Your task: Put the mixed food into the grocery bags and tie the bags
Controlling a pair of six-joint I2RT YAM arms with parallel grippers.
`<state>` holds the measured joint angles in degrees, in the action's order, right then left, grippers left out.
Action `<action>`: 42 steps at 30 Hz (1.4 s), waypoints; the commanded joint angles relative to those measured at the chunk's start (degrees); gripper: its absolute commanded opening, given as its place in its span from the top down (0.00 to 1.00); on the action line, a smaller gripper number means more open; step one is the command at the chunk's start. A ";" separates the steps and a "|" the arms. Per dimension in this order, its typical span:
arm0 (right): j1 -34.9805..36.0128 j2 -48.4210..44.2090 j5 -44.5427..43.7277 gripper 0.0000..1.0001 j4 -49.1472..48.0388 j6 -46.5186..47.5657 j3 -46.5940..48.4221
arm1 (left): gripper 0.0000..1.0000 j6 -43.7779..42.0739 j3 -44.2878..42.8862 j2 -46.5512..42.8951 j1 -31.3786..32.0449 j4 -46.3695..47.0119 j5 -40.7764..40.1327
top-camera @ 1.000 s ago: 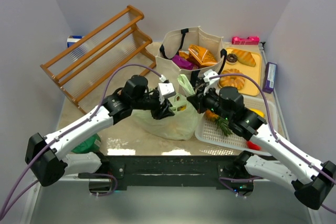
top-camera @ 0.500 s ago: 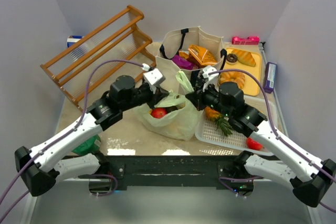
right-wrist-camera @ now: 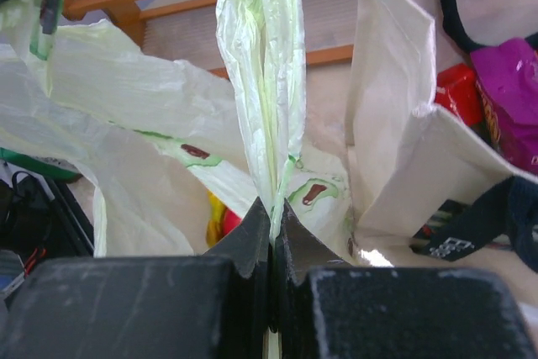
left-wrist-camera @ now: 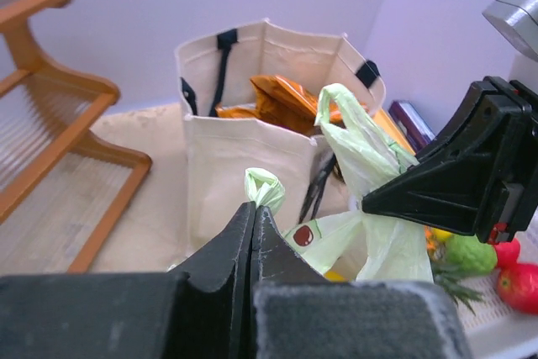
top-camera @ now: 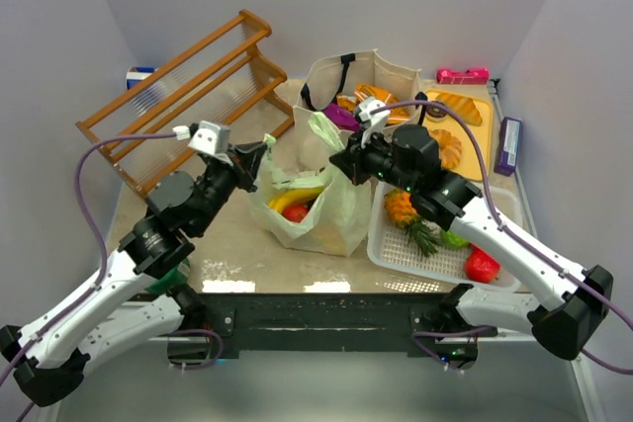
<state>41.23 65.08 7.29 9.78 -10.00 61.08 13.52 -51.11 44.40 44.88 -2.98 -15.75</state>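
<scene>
two bags on the desk (top-camera: pixel 213 249): pale green plastic bag (top-camera: pixel 336 219) in front of canvas tote (left-wrist-camera: pixel 244 149). left jaws, right jaws each clamped on one green handle. inside: one banana (top-camera: pixel 300 197), one red fruit (top-camera: pixel 295 212).

A wooden rack (top-camera: pixel 188 96) stands at an angle at the far left of the table (top-camera: pixel 223 239), with a blue box (top-camera: pixel 140 76) behind it. At right, a white mesh basket (top-camera: pixel 396 249) holds a pineapple (top-camera: pixel 401 208), a green fruit (top-camera: pixel 452 239) and a red one (top-camera: pixel 482 266) (apple or tomato, unclear). Beyond it, an orange board (top-camera: pixel 473 135) carries a bread loaf (top-camera: pixel 457 106) and a glazed pastry (top-camera: pixel 450 148), flanked by a pink object (top-camera: pixel 462 75) and a purple box (top-camera: pixel 510 145). A dark green bundle (top-camera: pixel 174 274) lies at near left.
</scene>
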 commanded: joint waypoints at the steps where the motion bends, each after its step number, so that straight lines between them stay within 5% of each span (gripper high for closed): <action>1: -0.36 1.36 0.54 1.00 -3.02 3.14 7.90 | 1.00 2.65 0.84 -3.70 0.03 6.76 -9.91; 11: -10.91 1.45 3.96 0.98 -2.66 4.81 6.24 | 1.00 4.67 4.97 -3.19 -0.06 11.95 -12.21; 13: -11.09 1.98 5.89 0.79 -0.92 5.16 7.12 | 1.00 5.46 5.06 -1.35 -0.06 12.65 -11.85; 14: -11.09 2.24 6.76 0.51 -0.03 5.08 7.65 | 1.00 5.64 5.84 -1.08 -0.06 13.35 -11.50; 17: -11.09 -0.37 6.52 0.22 2.26 4.38 9.14 | 1.00 6.17 7.95 -0.98 -0.06 16.77 -10.10; 21: -11.00 -7.41 5.45 0.13 -0.89 -1.75 8.62 | 1.00 5.82 10.77 -1.51 0.03 21.69 -6.32; 30: -5.74 0.21 23.81 0.33 -19.43 -12.40 5.54 | 1.00 12.30 13.86 -2.13 0.03 23.41 0.19; 42: -1.68 9.54 27.51 0.46 -27.97 -13.55 6.51 | 1.00 19.70 10.59 -0.90 0.03 19.60 3.35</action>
<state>39.46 75.13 32.60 -11.40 -22.41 66.08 30.55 -38.04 43.94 44.88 15.99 -13.37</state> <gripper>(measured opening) 0.558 0.015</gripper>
